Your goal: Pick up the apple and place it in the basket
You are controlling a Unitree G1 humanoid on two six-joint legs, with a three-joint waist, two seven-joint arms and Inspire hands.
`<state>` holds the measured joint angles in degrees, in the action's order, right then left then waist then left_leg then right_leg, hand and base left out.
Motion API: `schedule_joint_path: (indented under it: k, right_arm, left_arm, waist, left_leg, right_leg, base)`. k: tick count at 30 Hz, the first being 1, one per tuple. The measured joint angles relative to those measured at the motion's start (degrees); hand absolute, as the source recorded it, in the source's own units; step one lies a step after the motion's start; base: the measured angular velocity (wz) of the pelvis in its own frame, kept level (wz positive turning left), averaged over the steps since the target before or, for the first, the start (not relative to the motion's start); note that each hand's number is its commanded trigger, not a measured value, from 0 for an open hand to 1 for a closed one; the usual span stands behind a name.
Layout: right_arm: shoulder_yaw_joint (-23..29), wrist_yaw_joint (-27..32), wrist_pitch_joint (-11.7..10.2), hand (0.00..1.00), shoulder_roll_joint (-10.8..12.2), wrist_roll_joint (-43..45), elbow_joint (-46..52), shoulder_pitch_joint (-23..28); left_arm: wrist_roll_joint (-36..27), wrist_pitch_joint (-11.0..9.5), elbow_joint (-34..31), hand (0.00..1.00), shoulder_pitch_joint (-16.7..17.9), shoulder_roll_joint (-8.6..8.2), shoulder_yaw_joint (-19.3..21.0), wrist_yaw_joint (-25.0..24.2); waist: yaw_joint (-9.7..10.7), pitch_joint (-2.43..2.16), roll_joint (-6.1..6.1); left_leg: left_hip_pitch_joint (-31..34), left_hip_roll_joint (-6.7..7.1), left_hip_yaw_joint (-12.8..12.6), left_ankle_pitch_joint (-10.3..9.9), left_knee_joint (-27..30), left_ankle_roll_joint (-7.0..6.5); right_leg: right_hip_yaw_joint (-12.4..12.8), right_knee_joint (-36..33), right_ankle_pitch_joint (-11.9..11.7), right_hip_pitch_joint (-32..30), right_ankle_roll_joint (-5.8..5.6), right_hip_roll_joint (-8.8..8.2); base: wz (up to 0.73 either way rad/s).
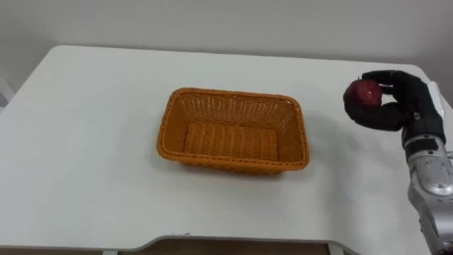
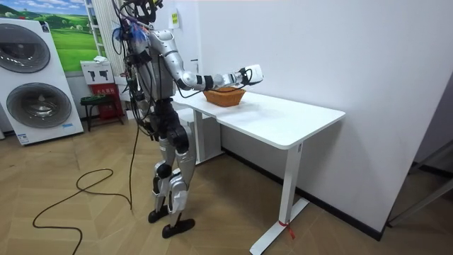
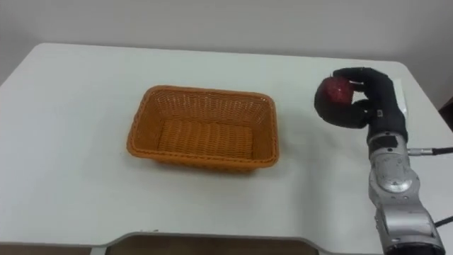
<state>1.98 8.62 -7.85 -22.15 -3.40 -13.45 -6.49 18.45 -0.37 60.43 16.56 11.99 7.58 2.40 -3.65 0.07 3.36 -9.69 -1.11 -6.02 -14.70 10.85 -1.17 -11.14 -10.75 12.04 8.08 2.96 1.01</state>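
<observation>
Tabletop [image 1: 85,142] white and broad, bearing one orange woven basket [image 1: 212,160] near its middle, nothing inside it. Right hand [image 1: 396,106] out to the basket's right, seemingly lifted off the surface, dark fingers and thumb curled round the apple [image 1: 366,92]. Apple held aloft beside the basket's right end, apart from it and not yet over it. Pick judged done; carry toward the basket judged the step in hand. Next move likely calls for a sweep leftward to a spot above the basket's open well, then a lowering past the rim and a gentle release, with care not to clip the right wall or drop from height and bounce out. Apple small, round, deep red, a lighter patch toward the top; partly wrapped by the fingers, stem just to be made out. Firm and smooth by the look of it, apt to roll once freed.
</observation>
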Motion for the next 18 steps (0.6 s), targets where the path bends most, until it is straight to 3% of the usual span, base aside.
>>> schedule_joint_path:
  k: [10, 18]
  right_arm:
    - [-1.30, -0.15, -0.37, 1.00, 0.17, 3.98, 6.71, 0.00]
    - [-4.35, -3.95, -0.35, 1.00, 0.17, 8.69, 11.85, 0.58]
  left_arm:
    - [1.29, -0.03, 0.03, 0.00, -0.34, 0.06, -1.71, -0.44]
    - [1.27, -0.03, 0.05, 0.00, -0.78, 0.03, -2.31, -1.99]
  waist:
    - [-0.44, 0.15, 0.03]
    - [-1.14, 0.03, -0.07]
  left_leg:
    - [0.09, 0.00, 0.15, 0.00, 0.37, 0.00]
    - [0.51, -0.05, 0.30, 0.00, 0.56, 0.00]
  right_leg:
    - [-0.19, -0.01, -0.08, -0.24, -0.03, -0.04]
    - [-0.21, -0.13, -0.20, -0.55, 0.07, -0.05]
  base:
    - [0.00]
    - [0.00]
